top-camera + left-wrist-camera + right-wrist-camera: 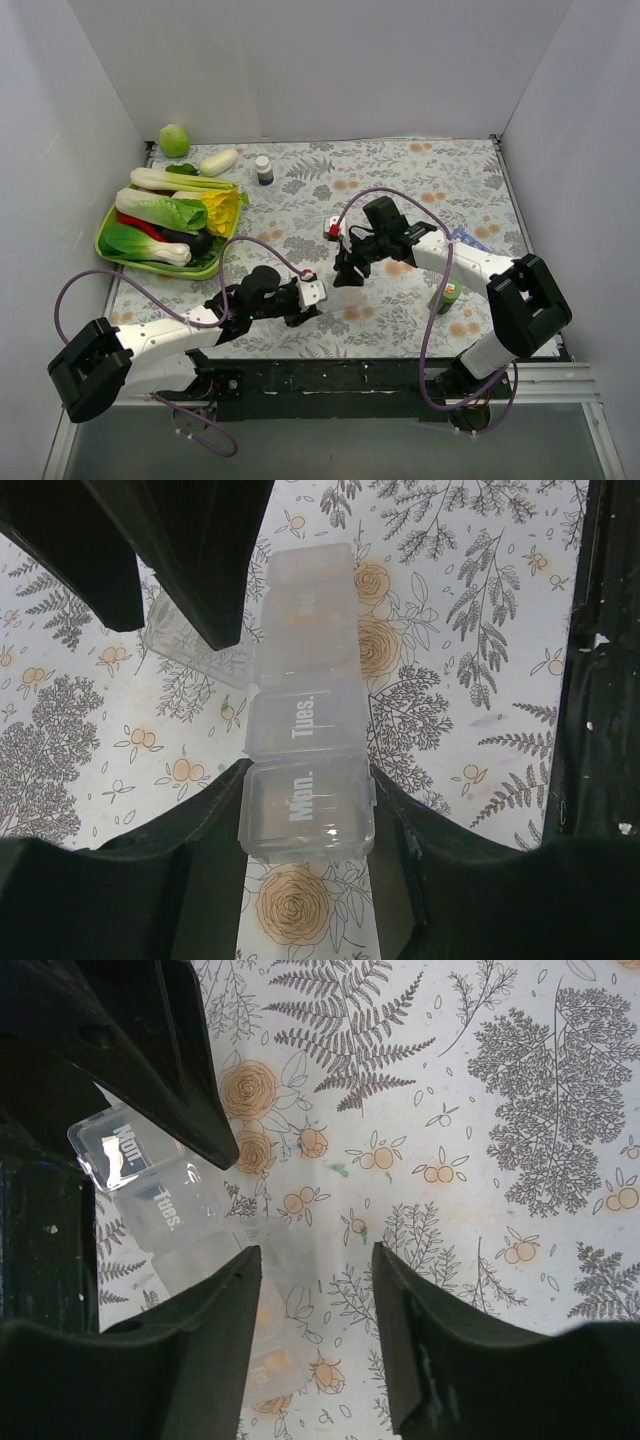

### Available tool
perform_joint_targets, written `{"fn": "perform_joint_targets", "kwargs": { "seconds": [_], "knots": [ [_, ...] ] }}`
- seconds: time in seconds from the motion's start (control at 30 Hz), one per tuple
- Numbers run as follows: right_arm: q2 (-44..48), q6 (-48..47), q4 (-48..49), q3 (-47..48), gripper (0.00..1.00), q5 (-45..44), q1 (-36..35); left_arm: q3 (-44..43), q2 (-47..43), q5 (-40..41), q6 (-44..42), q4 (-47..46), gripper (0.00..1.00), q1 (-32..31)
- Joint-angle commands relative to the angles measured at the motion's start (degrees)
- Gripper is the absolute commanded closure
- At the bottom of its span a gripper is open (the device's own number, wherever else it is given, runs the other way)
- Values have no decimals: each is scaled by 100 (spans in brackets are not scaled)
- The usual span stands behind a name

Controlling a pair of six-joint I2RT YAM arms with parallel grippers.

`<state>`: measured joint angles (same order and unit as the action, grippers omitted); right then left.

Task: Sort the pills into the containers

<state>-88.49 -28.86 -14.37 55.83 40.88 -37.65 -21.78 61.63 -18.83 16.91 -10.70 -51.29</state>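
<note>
The jaws of my left gripper (308, 780) pinch the "Mon." end of the short, clear, faintly pink plastic strip (305, 695) of lidded square compartments, which it holds above the flowered cloth (480, 660). The jaws of my right gripper (315, 1252) are spread just above this strip, beside its one raised lid (190, 650). I judge that opening the lids is the step in hand, so next the right must catch a lid edge gently; I see no pill inside.

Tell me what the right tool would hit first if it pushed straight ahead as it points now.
Probably the open clear lid of the containers, lying just ahead of the right tool; beyond it only the floral tablecloth. Depth is hard to judge.
</note>
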Motion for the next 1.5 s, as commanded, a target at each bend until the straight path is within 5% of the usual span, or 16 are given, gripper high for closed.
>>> {"fn": "perform_joint_targets", "kwargs": {
  "seconds": [0.0, 0.4, 0.63, 0.73, 0.97, 1.13, 1.47],
  "knots": [
    [156, -101, 5, 270, 39, -54, 239, -37, 375, 151, -64, -485, 100, -4],
    [1526, -814, -373, -72, 16, 245, 1637, -704, 2168, 547, -276, -1285, 97, 49],
    [1729, -1148, -926, -46, 15, 289, 2016, -828, 2600, 775, -162, -1479, 38, 101],
    [1879, -1323, -1251, -64, 15, 44, 2130, -854, 2574, 784, -83, -1374, 31, 128],
    [2300, -1824, -2341, 6, 14, -563, 2498, -907, 1732, 881, 304, -865, 16, 154],
    [2599, -2281, -3062, 50, 13, -801, 2824, -977, 354, 881, 594, -66, 2, 198],
    [3056, -2642, -4222, 33, 13, -1442, 3264, -513, -1169, 907, 1060, 772, 2, 277]
  ]
}}
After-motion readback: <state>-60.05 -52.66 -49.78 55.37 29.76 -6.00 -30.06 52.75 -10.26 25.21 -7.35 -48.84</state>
